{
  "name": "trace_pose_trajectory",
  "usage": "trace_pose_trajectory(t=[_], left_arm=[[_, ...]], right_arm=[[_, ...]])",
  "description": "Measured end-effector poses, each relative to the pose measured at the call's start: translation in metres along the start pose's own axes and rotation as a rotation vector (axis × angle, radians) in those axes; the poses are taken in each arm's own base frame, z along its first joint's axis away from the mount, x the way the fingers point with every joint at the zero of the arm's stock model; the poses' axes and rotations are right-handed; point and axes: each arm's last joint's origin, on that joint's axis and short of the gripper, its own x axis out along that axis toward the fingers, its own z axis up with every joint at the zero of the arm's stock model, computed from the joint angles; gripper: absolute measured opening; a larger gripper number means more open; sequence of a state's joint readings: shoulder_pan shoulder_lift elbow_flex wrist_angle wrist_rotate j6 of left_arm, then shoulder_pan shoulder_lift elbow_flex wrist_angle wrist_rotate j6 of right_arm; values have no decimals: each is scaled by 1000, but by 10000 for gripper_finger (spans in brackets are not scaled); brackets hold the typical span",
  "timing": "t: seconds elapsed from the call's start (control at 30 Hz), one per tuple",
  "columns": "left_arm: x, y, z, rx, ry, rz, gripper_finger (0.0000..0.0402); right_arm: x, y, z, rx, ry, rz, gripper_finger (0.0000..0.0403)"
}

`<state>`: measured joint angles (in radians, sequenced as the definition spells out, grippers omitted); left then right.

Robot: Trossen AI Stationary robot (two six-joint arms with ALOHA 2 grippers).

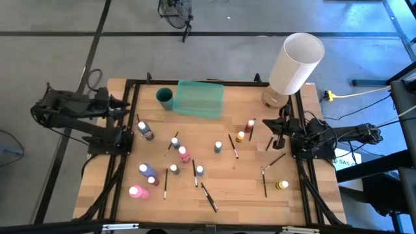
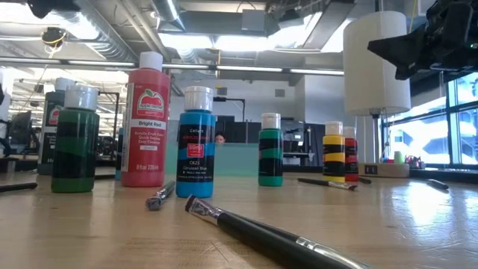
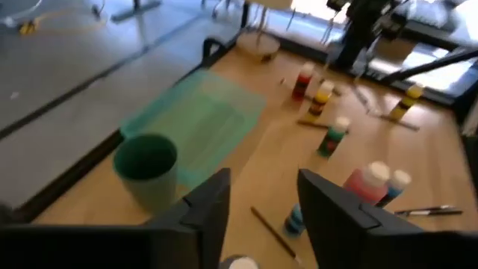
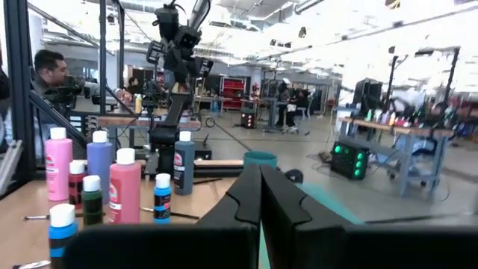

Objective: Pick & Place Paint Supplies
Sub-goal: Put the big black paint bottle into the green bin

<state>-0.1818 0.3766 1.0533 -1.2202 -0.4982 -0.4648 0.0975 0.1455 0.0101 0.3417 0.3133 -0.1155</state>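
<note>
Both grippers hold nothing. Left gripper [image 1: 125, 103] hovers at the bench's edge just beside the dark green cup [image 1: 164, 97], its fingers spread apart with only air between them. Right gripper [image 1: 278, 123] hangs on the far side of the green tray [image 1: 199, 98] from that cup, near the base of the white lamp [image 1: 296, 62], its fingers pressed together on nothing. All the paint supplies lie loose on the wooden bench [image 1: 247, 188], none in the tray: a dark grey-blue bottle [image 1: 145, 130] close to the cup, a red bottle [image 1: 184, 154] and a blue bottle [image 1: 175, 141] below the tray toward the bench's middle, a pink bottle [image 1: 138, 192] well away from the tray near the front corner, and a yellow bottle [image 1: 282, 185] far from it on the lamp's side. Thin paintbrushes [image 1: 208, 197] are scattered among them. Judging by this spread, sorting has not yet begun; the tray and cup likely sit together as the drop-off spot.
</note>
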Motion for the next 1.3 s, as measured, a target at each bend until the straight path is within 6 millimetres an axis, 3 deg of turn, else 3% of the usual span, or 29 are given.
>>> trace_pose_trajectory(t=[0.17,0.3,0.57,0.77,0.97,1.3], left_arm=[[15,-11,3,10,86,28,213],[26,-20,6,56,141,42,231],[46,-32,-1,99,392,54,223],[53,-35,-9,311,610,64,209],[57,-35,-7,384,584,105,197],[56,-34,-8,262,580,151,196]], right_arm=[[0,0,-4,67,37,3,3],[0,0,-4,44,44,-20,3],[1,-6,0,-37,1,-106,3],[2,-10,2,-58,-13,-145,3],[2,-12,1,-61,-10,-161,3],[2,-12,0,-47,3,-151,3]])
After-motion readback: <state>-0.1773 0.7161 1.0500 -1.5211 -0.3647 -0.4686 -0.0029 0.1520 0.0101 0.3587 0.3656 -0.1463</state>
